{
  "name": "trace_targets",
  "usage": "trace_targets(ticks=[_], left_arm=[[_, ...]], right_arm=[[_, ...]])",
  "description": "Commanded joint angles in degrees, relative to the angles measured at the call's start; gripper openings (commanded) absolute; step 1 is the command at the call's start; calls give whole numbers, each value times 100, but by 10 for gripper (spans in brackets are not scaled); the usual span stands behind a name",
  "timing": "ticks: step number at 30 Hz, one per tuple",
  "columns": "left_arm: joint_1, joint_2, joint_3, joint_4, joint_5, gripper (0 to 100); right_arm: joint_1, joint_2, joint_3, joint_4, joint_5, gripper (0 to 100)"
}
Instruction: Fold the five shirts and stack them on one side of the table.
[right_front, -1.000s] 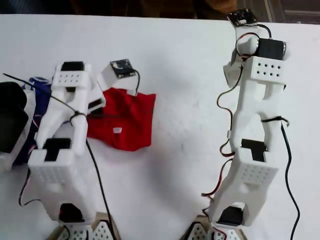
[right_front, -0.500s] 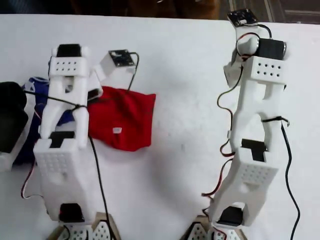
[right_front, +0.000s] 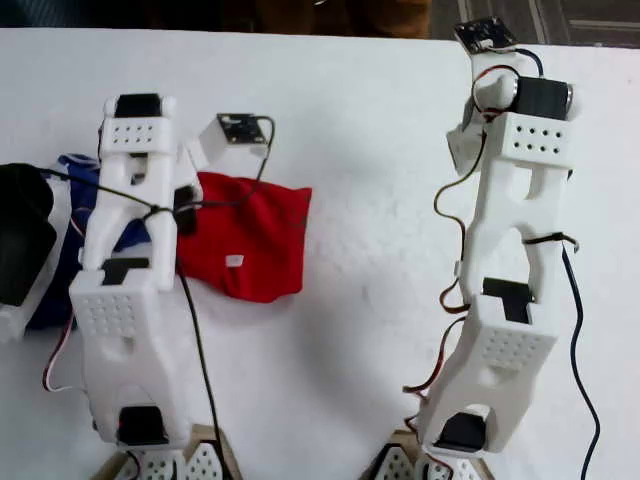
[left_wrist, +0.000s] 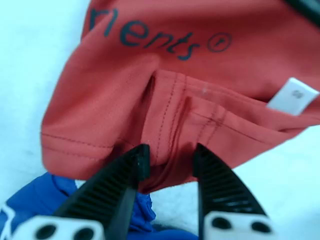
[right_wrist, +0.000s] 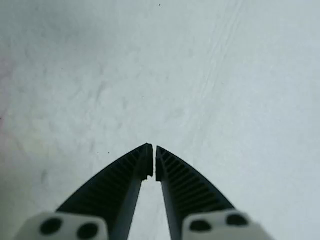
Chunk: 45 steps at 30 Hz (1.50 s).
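Observation:
A red shirt (right_front: 250, 240) lies crumpled left of the table's middle, with dark print and a white tag (left_wrist: 292, 95) showing in the left wrist view. My left gripper (left_wrist: 170, 155) is open right over the red shirt's (left_wrist: 165, 75) stitched hem, at the shirt's left edge (right_front: 185, 210). A blue shirt (right_front: 70, 240) lies just beyond that edge, its cloth (left_wrist: 30, 215) partly under the red one. A black shirt (right_front: 20, 230) rests at the far left. My right gripper (right_wrist: 152, 150) is shut over bare white table, holding nothing.
The white table (right_front: 370, 130) has open room between the two arms and along its far edge. The right arm (right_front: 510, 200) stands stretched out on the right side, with loose cables hanging off both arms.
The left arm has straightened and swung slightly left, bringing its gripper onto the red shirt's left hem. The red shirt and the right arm have stayed put.

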Motion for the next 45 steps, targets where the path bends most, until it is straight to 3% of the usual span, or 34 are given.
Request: trace_targets(ticks=[1,9,28,35,40,43,45], left_arm=[[-79,18,-127,-53,-26,175],[-70,70,-127,-18,-18,22],[-721,-9,-48,510,-580,26],[-897,-1398,1437,484,-2110,25],[-695,-2400,1226,475,-1371,28],[-598,-2347,1033,167,-1064,28],[-501,-2057,1007,-229,-440,28]], right_arm=[[48,-391,-18,127,-26,18],[31,-391,-18,127,-26,18],[31,-338,-18,110,-26,18],[57,-356,-18,110,-9,18],[57,-356,-18,110,-9,18],[57,-382,-18,110,-9,18],[66,-382,-18,110,-9,18]])
